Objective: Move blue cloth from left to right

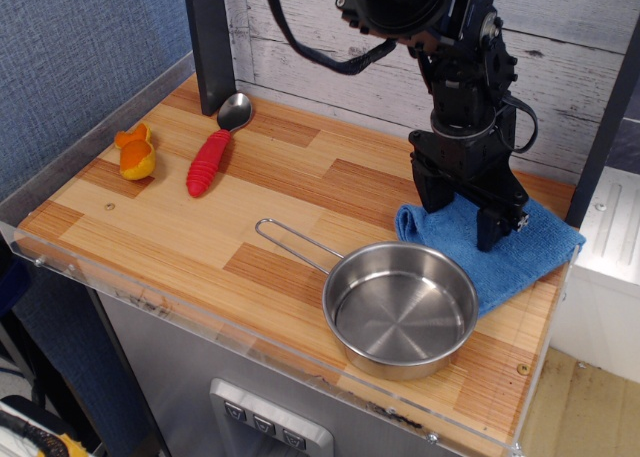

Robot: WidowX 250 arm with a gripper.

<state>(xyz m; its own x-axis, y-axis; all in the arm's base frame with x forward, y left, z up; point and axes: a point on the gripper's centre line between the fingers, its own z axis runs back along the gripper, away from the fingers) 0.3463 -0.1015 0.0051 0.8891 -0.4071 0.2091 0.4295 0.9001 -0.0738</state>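
Blue cloth (520, 252): far right table edge, behind steel pan (402, 309), one corner overhanging. Gripper (462, 215): fingers spread, pressed down onto it, apparently pinning it for dragging; actual grasp unclear

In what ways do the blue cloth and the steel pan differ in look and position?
The blue cloth is soft, matte and lies flat and rumpled; the steel pan is rigid, shiny and stands as an open bowl with a wire handle. The cloth lies at the right rear edge, its corner reaching the table's side, while the pan stands nearer the front. The gripper is down on the cloth, not on the pan. Both rest on the wooden table.
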